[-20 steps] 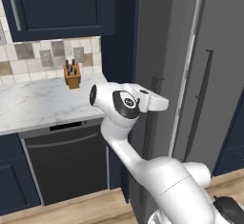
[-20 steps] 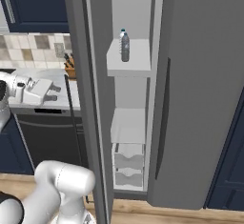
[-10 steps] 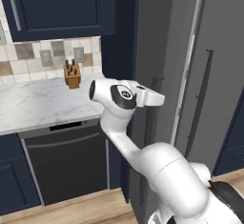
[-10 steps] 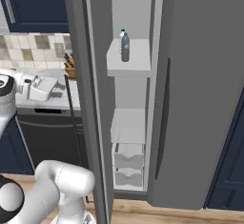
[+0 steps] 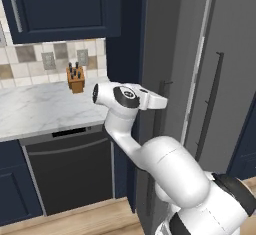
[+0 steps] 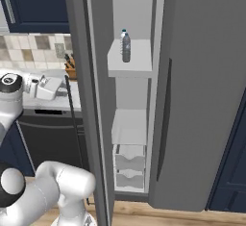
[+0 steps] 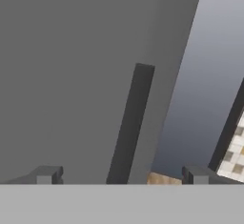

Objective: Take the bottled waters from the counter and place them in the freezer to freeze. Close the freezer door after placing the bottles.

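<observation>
We see our hand [image 7: 119, 176] with its fingers spread wide, holding nothing, close to the freezer door [image 6: 93, 100] with the door's dark handle [image 7: 131, 123] between the fingertips. The door stands open. Inside the freezer [image 6: 192, 90], one water bottle [image 6: 126, 46] stands upright on the upper shelf [image 6: 129, 66]; a second may hide behind it. The worktop [image 5: 35, 111] lies left of the freezer.

Robot arm [image 5: 150, 154]: glossy white, smoothly rounded shell segments joined by bulbous elbows. Dark charcoal rings and disc-shaped caps mark the joints, one cap edged with a thin white ring. The wrist ends in a flat, pale, wedge-shaped flange. Gripper [image 7: 119, 178]: two small, blocky, dark grey fingertips [image 7: 45, 175] with lighter grey square pads.
</observation>
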Tool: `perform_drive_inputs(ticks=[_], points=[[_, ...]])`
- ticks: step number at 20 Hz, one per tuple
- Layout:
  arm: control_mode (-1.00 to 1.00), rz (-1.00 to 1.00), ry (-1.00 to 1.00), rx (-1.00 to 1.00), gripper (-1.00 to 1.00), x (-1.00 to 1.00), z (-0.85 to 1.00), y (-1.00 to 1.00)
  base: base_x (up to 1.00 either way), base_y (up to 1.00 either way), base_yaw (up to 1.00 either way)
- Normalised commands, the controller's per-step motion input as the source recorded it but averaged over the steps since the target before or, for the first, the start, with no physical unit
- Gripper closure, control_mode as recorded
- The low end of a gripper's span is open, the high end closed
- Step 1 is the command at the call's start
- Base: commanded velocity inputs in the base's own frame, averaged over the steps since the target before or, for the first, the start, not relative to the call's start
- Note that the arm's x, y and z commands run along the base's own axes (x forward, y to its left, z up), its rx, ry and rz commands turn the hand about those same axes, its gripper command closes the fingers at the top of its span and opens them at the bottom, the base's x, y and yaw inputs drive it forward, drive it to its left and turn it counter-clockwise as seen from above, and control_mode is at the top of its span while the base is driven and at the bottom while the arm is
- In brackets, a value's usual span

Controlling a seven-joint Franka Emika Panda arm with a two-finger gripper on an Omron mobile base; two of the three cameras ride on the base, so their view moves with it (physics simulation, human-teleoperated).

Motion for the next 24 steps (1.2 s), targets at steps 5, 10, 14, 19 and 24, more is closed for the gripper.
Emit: perform_drive_inputs(ticks=[5,10,14,19,24], points=[[-1.0,-0.02,0.01,0.0,-1.0,0.12,-0.14,-0.04,0.0,0.0,0.0],[-1.0,-0.02,0.02,0.0,-1.0,0.12,-0.11,-0.17,0.0,0.0,0.0],[-1.0,-0.01,0.0,0.0,-1.0,0.13,-0.02,-0.28,0.0,0.0,0.0],[-1.0,0.0,0.0,0.02,-1.0,0.04,0.0,-0.39,0.0,0.0,0.0],[-1.0,0.04,0.02,0.17,-1.0,0.02,0.02,-0.43,0.0,0.0,0.0]])
